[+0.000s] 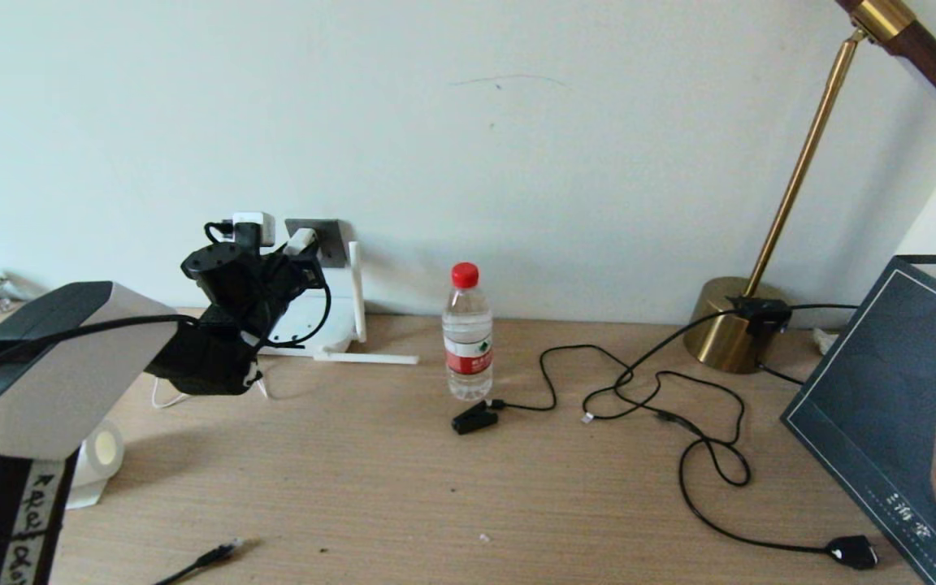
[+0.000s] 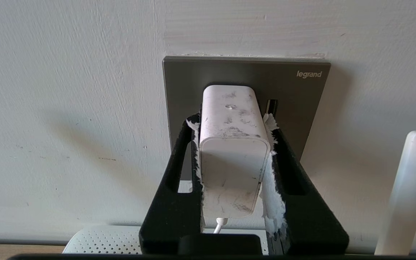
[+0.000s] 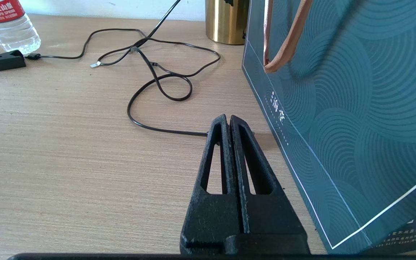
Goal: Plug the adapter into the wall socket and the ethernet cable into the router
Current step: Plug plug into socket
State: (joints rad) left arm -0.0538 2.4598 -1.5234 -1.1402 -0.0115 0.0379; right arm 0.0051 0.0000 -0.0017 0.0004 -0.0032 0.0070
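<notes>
- Head view: nearest the camera, the left arm's grey-and-black link fills the lower left corner, with a strip of handwritten marks on it that cannot be read.
- Head view: the left gripper (image 1: 296, 253) is raised at the wall, at the wall socket (image 1: 331, 236), with the adapter (image 1: 301, 240) white between its tips. A second white plug sits in an outlet just beside it.
- Head view: the router (image 1: 318, 329) lies below the socket against the wall, one antenna upright, one flat on the desk (image 1: 403, 496).
- Head view: the ethernet cable (image 1: 206, 559) shows only its connector end at the bottom edge, well apart from the router.
- Head view: a water bottle (image 1: 467, 331) with a red cap and red label stands mid-desk, print too small to read. A black clip (image 1: 474, 418) lies by its base; a brass lamp (image 1: 732, 325) and a dark paper bag (image 1: 890, 406) are at right.
- Left wrist view: the black fingers (image 2: 173, 202), with frayed white padding, are narrowly parted and clamp the adapter (image 2: 231, 155) by its two sides. Its far end meets the socket plate (image 2: 302, 104), lettered "legrand"; the white cord leaves its near end.
- Left wrist view: the router's perforated top (image 2: 103, 240) is below, an antenna at either side.
- Right wrist view: the right gripper (image 3: 228, 121) is pressed fully together, holding nothing, low over the desk beside the teal bag. A black lamp cord (image 3: 157, 77) loops ahead. The bottle label carries white Chinese lettering.
</notes>
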